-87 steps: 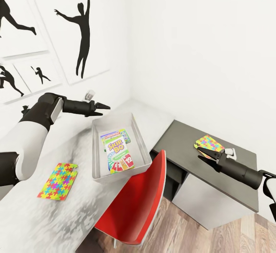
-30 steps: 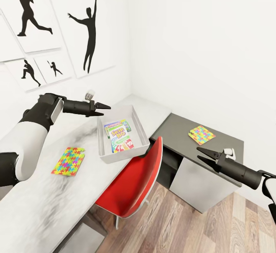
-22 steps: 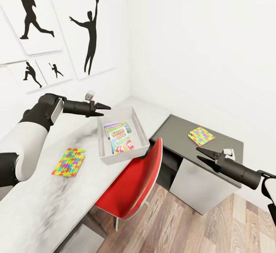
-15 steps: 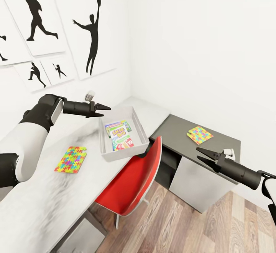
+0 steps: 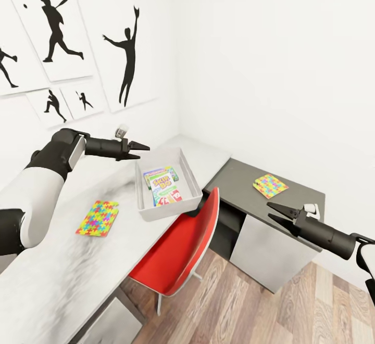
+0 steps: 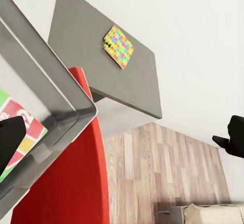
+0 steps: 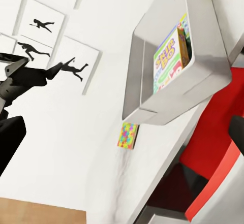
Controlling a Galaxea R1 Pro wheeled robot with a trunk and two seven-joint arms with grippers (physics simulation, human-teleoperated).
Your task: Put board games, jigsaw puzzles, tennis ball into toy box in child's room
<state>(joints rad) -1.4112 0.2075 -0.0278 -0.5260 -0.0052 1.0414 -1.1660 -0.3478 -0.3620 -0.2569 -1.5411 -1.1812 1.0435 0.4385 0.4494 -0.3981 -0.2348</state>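
Note:
The light grey toy box [image 5: 139, 198] stands on the pale table [image 5: 62, 276]. The Skip-Bo board game [image 5: 163, 187] lies flat inside it, with a second printed box [image 5: 156, 171] behind. One jigsaw puzzle [image 5: 98, 218] lies on the table left of the box. Another jigsaw puzzle [image 5: 270, 185] rests on the lower dark desk [image 5: 234, 177]. My left gripper [image 5: 144, 151] hovers open above the box's far left corner. My right gripper [image 5: 270, 211] hangs open in front of the dark desk, short of that puzzle. I can just make out the tennis ball. The bed is out of view.
A red chair [image 5: 177, 250] is pushed against the table's edge below the toy box. Black silhouette pictures [image 5: 127, 52] hang on the white wall behind. Wood plank floor [image 5: 245, 307] stretches in front of both desks.
The whole view has drawn back and turned, so the table, box and puzzles look smaller and farther. My right gripper, earlier right by the dark desk's puzzle, is now well short of it. Both arms keep their pose.

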